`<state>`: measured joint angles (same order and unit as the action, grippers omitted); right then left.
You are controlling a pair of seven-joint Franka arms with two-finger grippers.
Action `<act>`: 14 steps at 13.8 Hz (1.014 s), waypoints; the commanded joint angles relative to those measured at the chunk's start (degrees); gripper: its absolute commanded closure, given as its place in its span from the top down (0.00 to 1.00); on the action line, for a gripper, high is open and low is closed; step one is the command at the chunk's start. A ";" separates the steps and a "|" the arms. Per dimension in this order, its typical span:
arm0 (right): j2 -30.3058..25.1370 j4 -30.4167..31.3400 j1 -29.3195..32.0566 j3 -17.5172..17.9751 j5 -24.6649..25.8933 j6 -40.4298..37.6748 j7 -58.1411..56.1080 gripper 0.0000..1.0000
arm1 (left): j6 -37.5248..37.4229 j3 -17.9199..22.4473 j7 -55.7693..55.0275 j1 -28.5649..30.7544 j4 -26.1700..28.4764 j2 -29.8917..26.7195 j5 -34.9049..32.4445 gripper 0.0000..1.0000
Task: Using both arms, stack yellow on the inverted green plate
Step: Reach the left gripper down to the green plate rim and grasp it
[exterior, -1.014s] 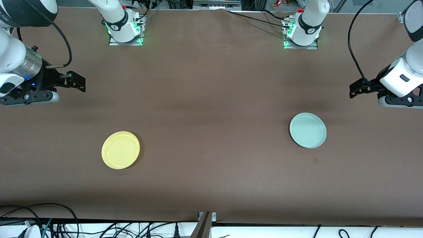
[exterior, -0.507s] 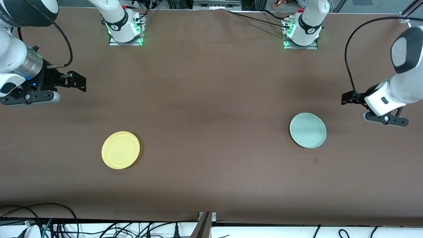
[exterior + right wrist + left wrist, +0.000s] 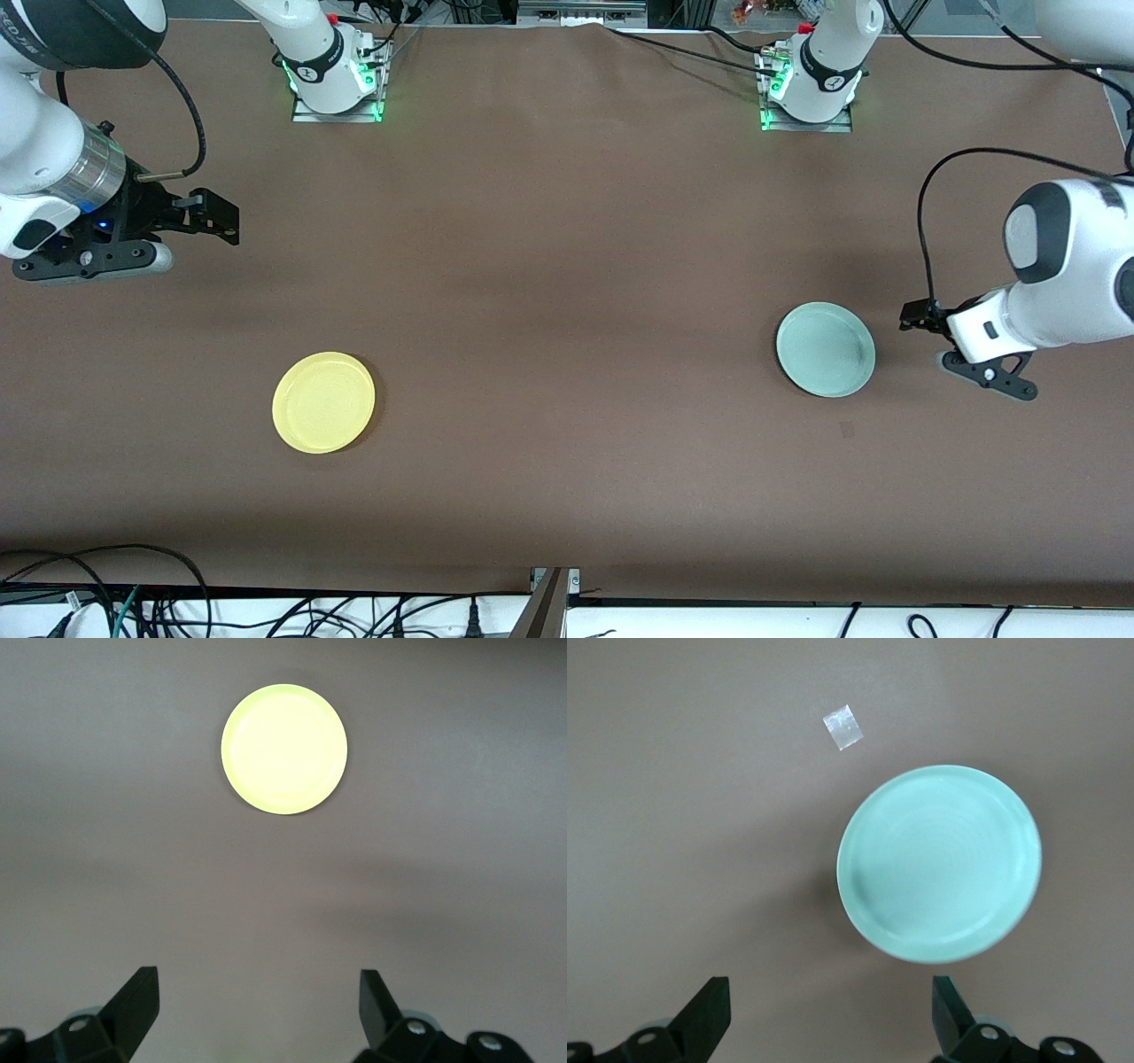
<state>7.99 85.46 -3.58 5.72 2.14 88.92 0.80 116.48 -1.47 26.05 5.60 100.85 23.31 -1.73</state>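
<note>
The yellow plate (image 3: 323,401) lies flat on the brown table toward the right arm's end; it also shows in the right wrist view (image 3: 283,749). The pale green plate (image 3: 826,348) lies flat toward the left arm's end, its hollow side seemingly up, and fills much of the left wrist view (image 3: 939,864). My left gripper (image 3: 915,316) is open and empty, well above the table beside the green plate; its jaws (image 3: 830,1010) stand wide apart. My right gripper (image 3: 229,220) is open and empty (image 3: 257,1001), over bare table well away from the yellow plate.
A small square of tape (image 3: 847,430) sticks to the table a little nearer to the front camera than the green plate; it also shows in the left wrist view (image 3: 843,727). Cables hang along the table's front edge (image 3: 549,585).
My left arm has swung down and in toward the green plate, its gripper still well above the plate's height. My right gripper has shifted only slightly. Neither plate has moved.
</note>
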 commanded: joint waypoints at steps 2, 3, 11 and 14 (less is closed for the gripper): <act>-0.17 -0.03 0.07 0.17 0.06 0.02 -0.10 1.00 | 11.38 -0.38 5.22 0.20 5.68 3.65 1.46 1.00; -0.17 -0.03 0.07 0.08 -0.02 0.02 0.17 1.00 | 12.88 -0.38 6.72 0.29 5.50 5.06 1.55 1.00; 0.01 -0.12 -0.02 0.17 -0.29 0.11 -0.36 1.00 | 18.51 -0.55 10.07 0.29 5.68 11.14 1.55 1.00; 0.10 -0.12 0.07 0.17 -0.29 0.02 -0.44 1.00 | 18.52 -0.55 10.07 0.20 5.41 11.93 1.64 0.73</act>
<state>8.12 85.47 -3.62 5.72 2.12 88.97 0.81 134.66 -1.79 34.17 5.60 106.71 34.83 -1.73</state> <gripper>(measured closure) 0.000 0.022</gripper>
